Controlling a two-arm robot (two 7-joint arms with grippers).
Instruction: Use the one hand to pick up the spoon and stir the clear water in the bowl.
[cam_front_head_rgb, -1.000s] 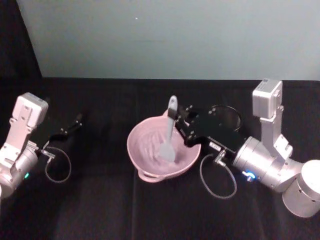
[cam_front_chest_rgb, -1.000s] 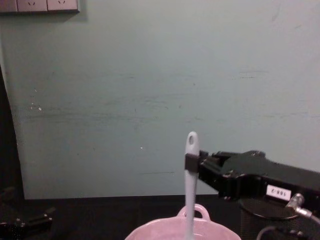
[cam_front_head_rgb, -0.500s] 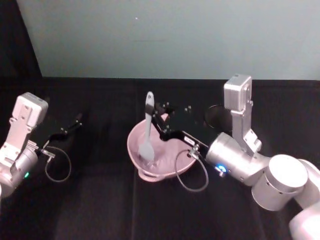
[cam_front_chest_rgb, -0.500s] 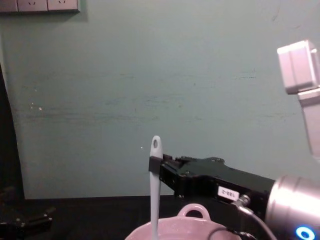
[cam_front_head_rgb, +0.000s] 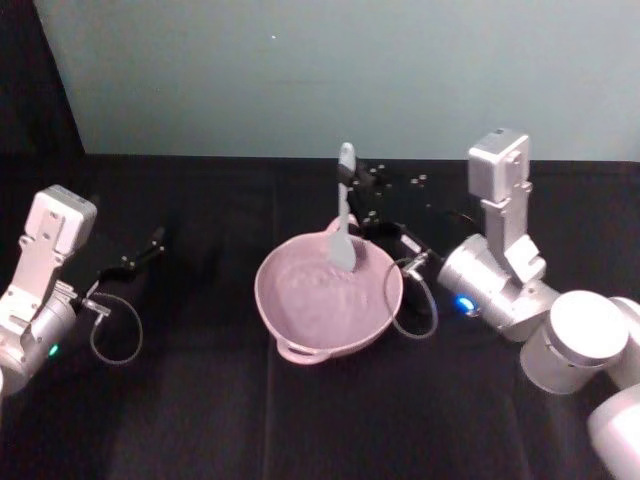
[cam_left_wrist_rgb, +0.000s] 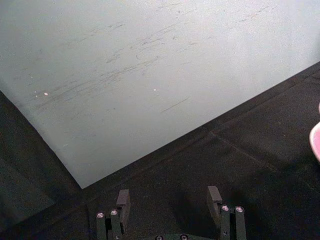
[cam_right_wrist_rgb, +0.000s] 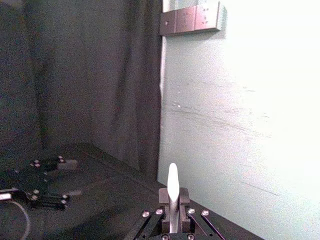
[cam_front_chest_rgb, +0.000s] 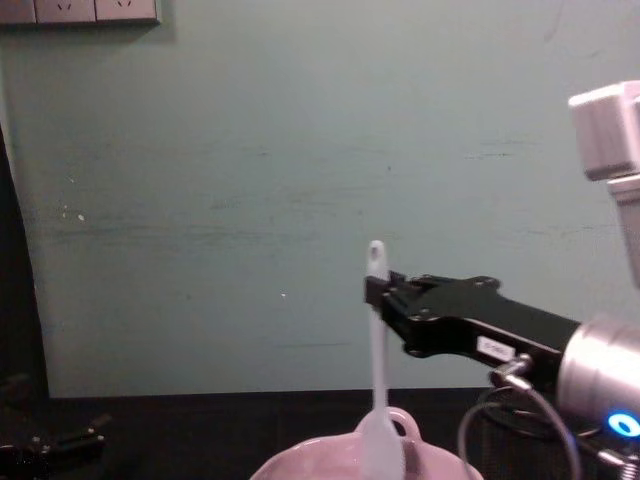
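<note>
- Clamps the right pincer (cam_front_head_rgb: 351, 196) onto the spoon (cam_front_head_rgb: 343, 250), high on the slim handle, just under the hole at its tip.
- Holds the spoon close to upright, blade down, over the far side of the bowl (cam_front_head_rgb: 325, 347), just inside the wavy rim.
- Has the pink bowl standing near the middle of the black worktop (cam_front_head_rgb: 200, 400), with the right arm reaching in from the right behind it.
- From the chest, shows the same pincer (cam_front_chest_rgb: 374, 290) clenched on the handle. Shows also the broad blade of the spoon (cam_front_chest_rgb: 380, 445) hanging in front of a small loop handle of the bowl (cam_front_chest_rgb: 300, 465), its lower end well below the far rim.
- Trails a grey cable (cam_front_chest_rgb: 466, 425) in a loop below the black pincer body.
- Cannot tell whether the blade touches the water (cam_front_head_rgb: 320, 295), seen as a faint sheen on the pink inside.
- From the right wrist, shows the pincer (cam_right_wrist_rgb: 171, 200) squeezed against both sides of the spoon (cam_right_wrist_rgb: 172, 182), whose white tip stands up between the fingers.
- Rests the left pincer (cam_front_head_rgb: 150, 245) low at the left of the worktop, well apart from the bowl, released and grasping nothing.
- From the left wrist, shows that pincer (cam_left_wrist_rgb: 170, 197) spread wide above the dark cloth. Shows too a pink sliver of the bowl (cam_left_wrist_rgb: 316, 142) at the very edge of the view, and the pale green wall (cam_left_wrist_rgb: 125, 75) beyond.
</note>
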